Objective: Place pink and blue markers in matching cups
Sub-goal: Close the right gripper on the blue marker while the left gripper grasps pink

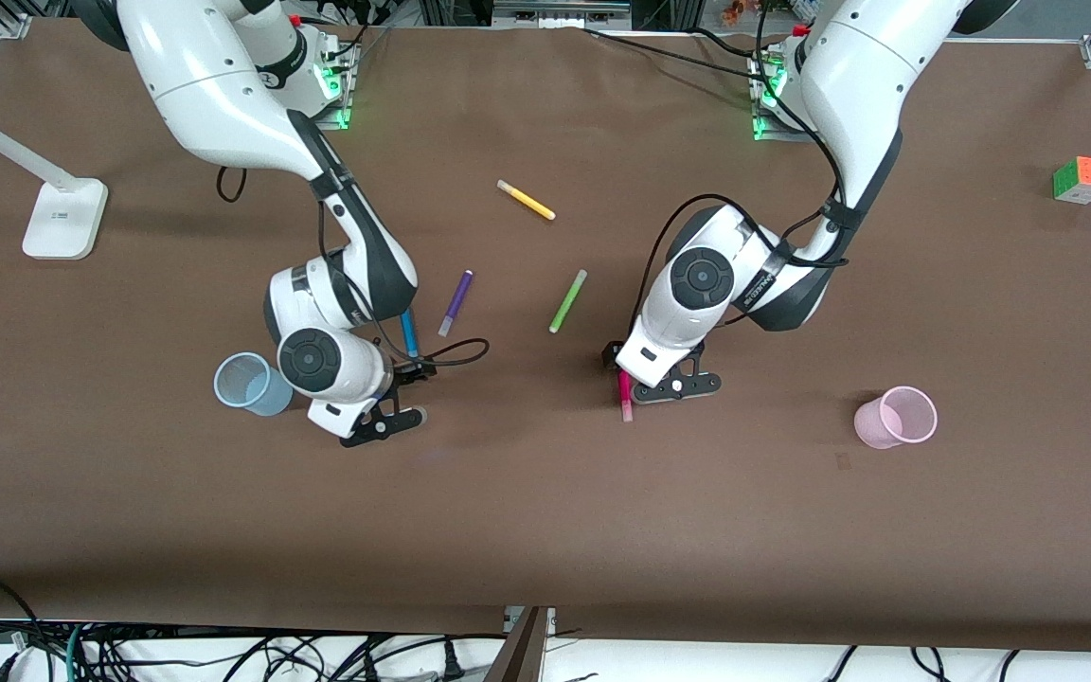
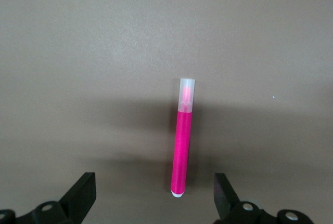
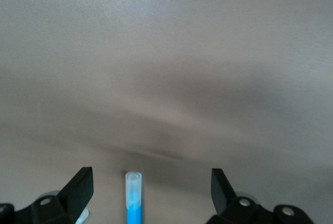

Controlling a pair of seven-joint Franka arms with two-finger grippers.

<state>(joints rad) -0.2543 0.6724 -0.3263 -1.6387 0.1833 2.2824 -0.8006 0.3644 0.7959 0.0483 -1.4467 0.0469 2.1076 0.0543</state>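
We see the pink marker [image 2: 182,143] lying on the desk [image 1: 545,511] under our left claw [image 2: 153,195], jaws wide, empty. The blue marker [image 3: 133,198] lies under the right claw [image 3: 151,193], equally open, beside the blue cup [image 1: 247,384]; the pink cup [image 1: 896,417] stands toward the left arm's end.

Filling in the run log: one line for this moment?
left gripper: open, over pink marker lying on table | right gripper: open, over blue marker | blue cup, pink cup: no marker inside
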